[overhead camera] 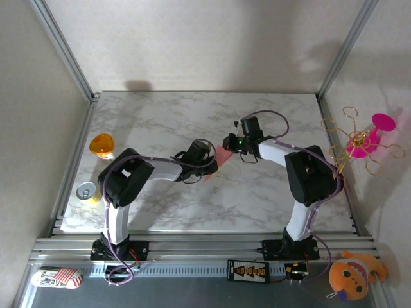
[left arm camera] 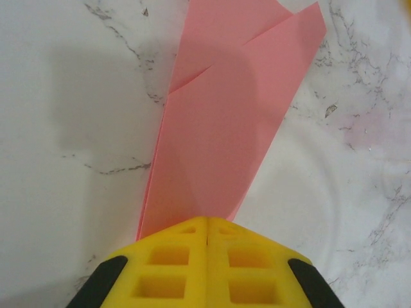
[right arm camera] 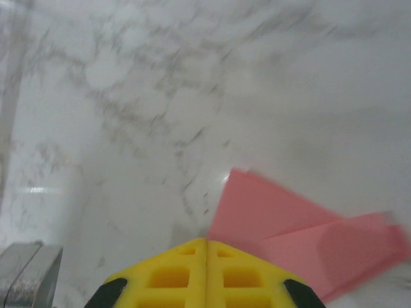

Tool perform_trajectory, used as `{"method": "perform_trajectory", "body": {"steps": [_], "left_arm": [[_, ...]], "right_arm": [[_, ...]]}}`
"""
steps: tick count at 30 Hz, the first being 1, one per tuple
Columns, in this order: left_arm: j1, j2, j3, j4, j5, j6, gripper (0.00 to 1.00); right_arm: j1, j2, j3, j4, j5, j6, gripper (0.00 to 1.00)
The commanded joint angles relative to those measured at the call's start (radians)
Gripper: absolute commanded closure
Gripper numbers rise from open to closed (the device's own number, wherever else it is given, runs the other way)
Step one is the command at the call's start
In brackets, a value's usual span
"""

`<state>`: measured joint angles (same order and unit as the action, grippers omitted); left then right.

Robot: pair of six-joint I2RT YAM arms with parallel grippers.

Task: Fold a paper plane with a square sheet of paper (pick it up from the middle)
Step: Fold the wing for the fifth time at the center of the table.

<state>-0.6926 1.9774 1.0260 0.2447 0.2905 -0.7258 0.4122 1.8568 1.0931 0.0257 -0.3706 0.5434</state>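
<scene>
White-and-grey marble worktop [overhead camera: 270,122] across the middle of the top view. Two black-and-white arms stretched in from the near edge, left arm [overhead camera: 125,183] and right arm [overhead camera: 308,173], meeting near the centre. Beyond the right edge, a magenta flower toy [overhead camera: 366,138]; near-right, an orange plush [overhead camera: 352,273].

Between the arms, the pink paper [overhead camera: 221,156], folded long and slim. Long axis slanting from near-left to far-right, narrow end near, broad end far.

Left pincer [overhead camera: 209,168] closed on the narrow end. In the left wrist view, yellow fingers [left arm camera: 160,269] pressed together, paper fanning straight away from the tips.

Right pincer [overhead camera: 229,144] at the broad far end, fingers likewise shut. In the right wrist view, blurred paper running off rightward from the tips; actual grip impossible to tell.

At the worktop's left edge, an orange disc [overhead camera: 101,144] and a drink can [overhead camera: 85,190]. Print on the near-left packet [overhead camera: 58,277] and the black-and-yellow box [overhead camera: 248,271] too small to read.
</scene>
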Motion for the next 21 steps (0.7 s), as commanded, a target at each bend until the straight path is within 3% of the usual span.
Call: {"method": "perform_trajectory", "body": {"steps": [1, 11, 13, 21], "left_arm": [[-0.005, 0.037, -0.015, -0.164, -0.017, 0.032, 1.00], [-0.005, -0.031, 0.033, -0.106, 0.037, 0.042, 1.00], [-0.005, -0.041, 0.043, -0.077, 0.054, 0.029, 0.96], [-0.005, 0.016, 0.063, -0.034, 0.092, 0.017, 0.93]], "right_arm": [[0.013, 0.035, -0.021, -0.018, -0.069, 0.001, 0.95], [0.015, 0.109, -0.038, -0.070, -0.046, -0.011, 0.96], [0.014, 0.120, -0.040, -0.079, -0.029, -0.011, 0.96], [0.014, 0.149, -0.032, -0.121, 0.016, -0.012, 0.96]]}}
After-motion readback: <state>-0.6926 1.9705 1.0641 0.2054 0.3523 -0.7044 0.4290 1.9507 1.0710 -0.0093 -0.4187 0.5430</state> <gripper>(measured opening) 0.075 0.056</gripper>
